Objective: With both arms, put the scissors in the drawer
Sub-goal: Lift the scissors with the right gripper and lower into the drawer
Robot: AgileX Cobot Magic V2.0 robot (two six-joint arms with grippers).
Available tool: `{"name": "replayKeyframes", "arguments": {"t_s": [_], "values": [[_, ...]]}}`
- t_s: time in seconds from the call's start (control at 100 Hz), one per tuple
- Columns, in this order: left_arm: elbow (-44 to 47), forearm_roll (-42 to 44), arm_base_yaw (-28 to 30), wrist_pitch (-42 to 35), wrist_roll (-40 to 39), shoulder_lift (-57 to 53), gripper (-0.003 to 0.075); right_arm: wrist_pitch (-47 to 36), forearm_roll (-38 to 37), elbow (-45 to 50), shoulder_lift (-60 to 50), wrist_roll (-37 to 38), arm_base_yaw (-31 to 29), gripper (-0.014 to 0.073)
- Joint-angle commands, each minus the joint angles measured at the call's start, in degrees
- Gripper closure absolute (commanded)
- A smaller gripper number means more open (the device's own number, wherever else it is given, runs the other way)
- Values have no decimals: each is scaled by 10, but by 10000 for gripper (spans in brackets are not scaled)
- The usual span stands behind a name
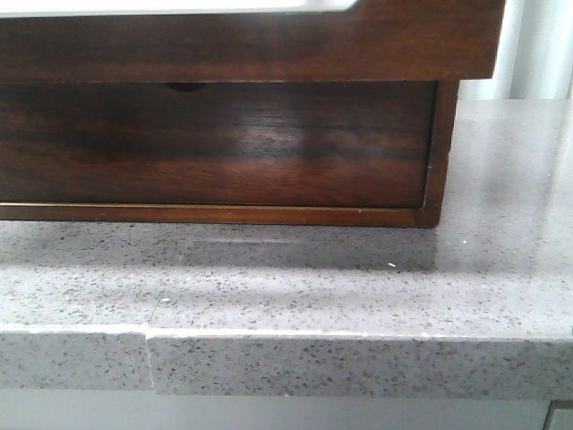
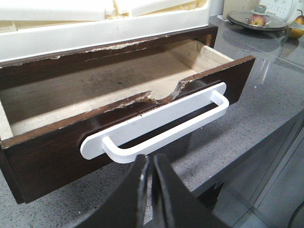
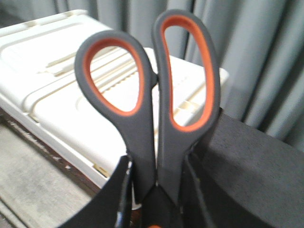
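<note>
In the left wrist view the drawer (image 2: 118, 80) is pulled open and is bare inside. Its dark wooden front has a chipped top edge and a white bar handle (image 2: 161, 126). My left gripper (image 2: 151, 159) is shut and empty, just short of the handle over the grey counter. In the right wrist view my right gripper (image 3: 156, 175) is shut on the scissors (image 3: 142, 128), with the grey, orange-lined loops pointing away from the wrist. In the front view the drawer front (image 1: 251, 45) fills the top edge. Neither gripper shows there.
A white plastic box (image 2: 95, 23) sits on top of the chest and also shows behind the scissors (image 3: 47, 71). A lower drawer front with a half-round notch (image 1: 215, 143) is shut. A plate of fruit (image 2: 259, 20) stands farther along the counter. The counter edge (image 1: 269, 358) is near. A grey curtain (image 3: 256, 57) hangs behind.
</note>
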Motion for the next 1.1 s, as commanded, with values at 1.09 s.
{"name": "replayKeyframes", "arguments": {"t_s": [1.09], "values": [[-18,-16,-4,-34,1,4,740,-70,-52,-64,265,-250,210,667]]}}
